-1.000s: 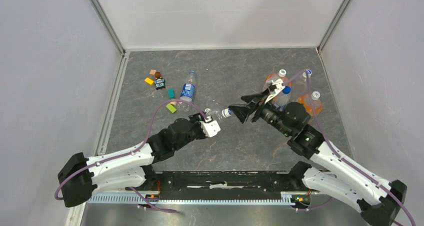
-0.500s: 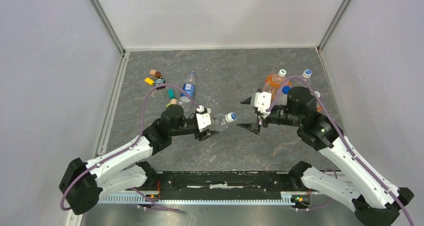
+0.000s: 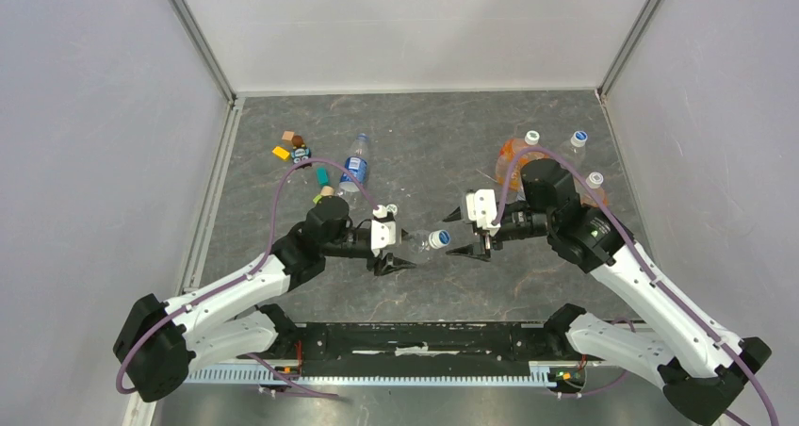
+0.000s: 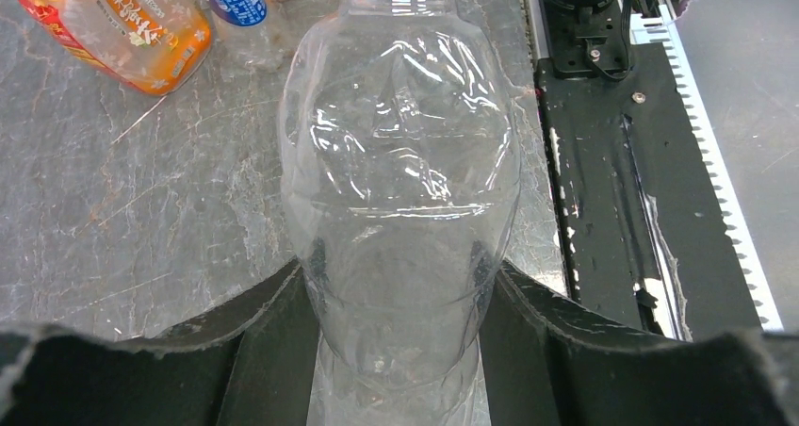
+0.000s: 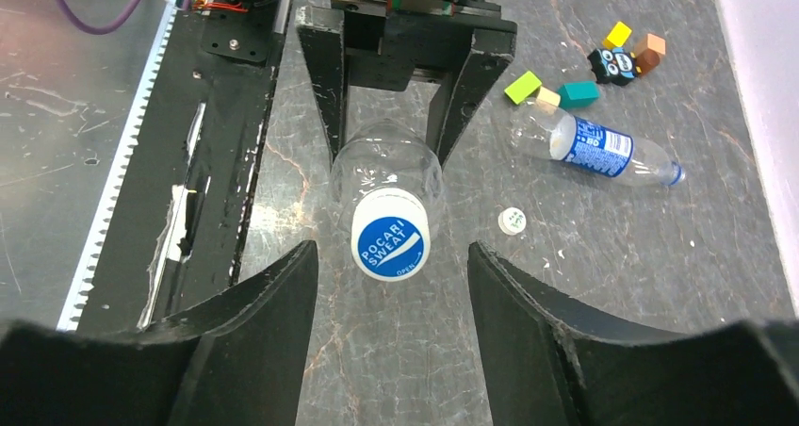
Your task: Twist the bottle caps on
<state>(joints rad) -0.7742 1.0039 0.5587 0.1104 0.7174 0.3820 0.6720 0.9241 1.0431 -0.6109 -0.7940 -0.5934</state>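
Centre frame, the left gripper [image 3: 399, 243] clamps the unlabelled clear bottle [image 3: 417, 246] sideways. Its Pocari Sweat cap [image 5: 390, 246] sits between the spread fingers of the right gripper [image 3: 455, 236], clear of both. The blue-labelled bottle [image 5: 594, 151] lies at upper right in the right wrist view, with a loose white cap [image 5: 511, 221] near it. Bottles with orange labels [image 4: 122, 25] show upper left in the left wrist view.

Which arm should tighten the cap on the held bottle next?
Probably right: the right tool is open, facing the cap squarely, while the left tool is clamped around the bottle.
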